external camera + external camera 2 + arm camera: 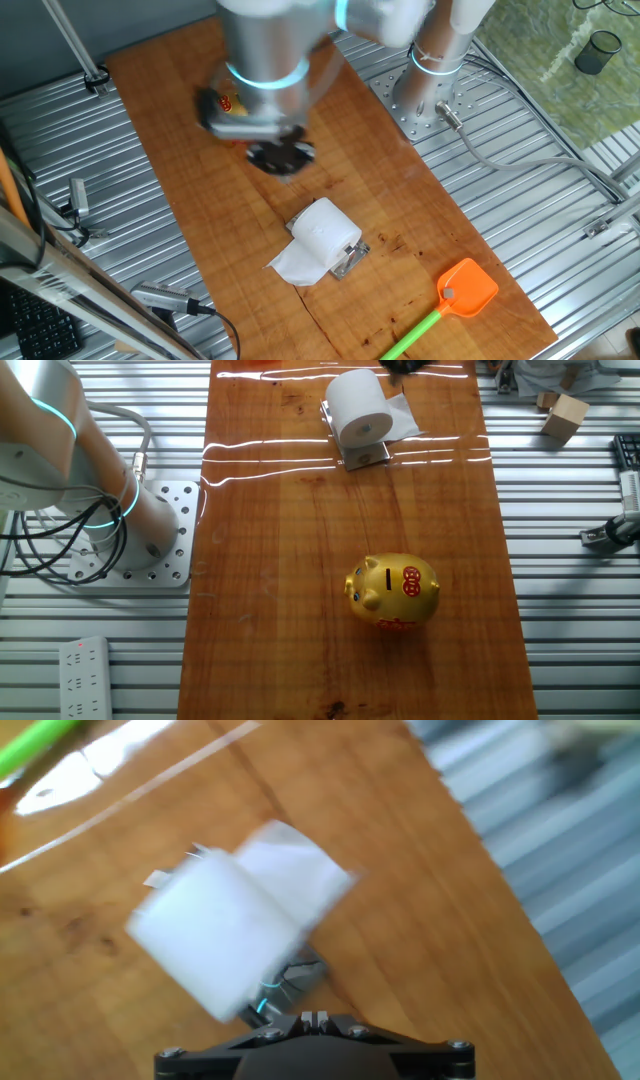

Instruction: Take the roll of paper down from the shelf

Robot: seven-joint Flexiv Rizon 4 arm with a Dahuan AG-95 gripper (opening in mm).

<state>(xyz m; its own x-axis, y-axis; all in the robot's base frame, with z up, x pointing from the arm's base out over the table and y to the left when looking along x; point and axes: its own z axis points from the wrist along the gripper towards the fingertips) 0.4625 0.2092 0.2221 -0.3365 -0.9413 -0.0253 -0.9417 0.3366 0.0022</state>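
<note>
**Trouble ahead: soft roll, loose tail, light holder**

Paper first: the soft white toilet-tissue roll of paper sits on the low shiny silver metal shelf, out on the brown wooden counter, its wrinkled tail of tissue draped down one side onto the wood; it has not been taken down yet. The dark two-finger gripper hangs above the counter, near the roll but clear of it, holding nothing; its jaws are shut.

From where I stand, the risks are plain enough; a squeeze too hard would crush the roll; a grip on the tail alone would only unwind it; a low approach could knock or drag the light shelf along; the golden piggy bank and the orange-headed swatter lie well apart, unlikely to interfere.
</note>
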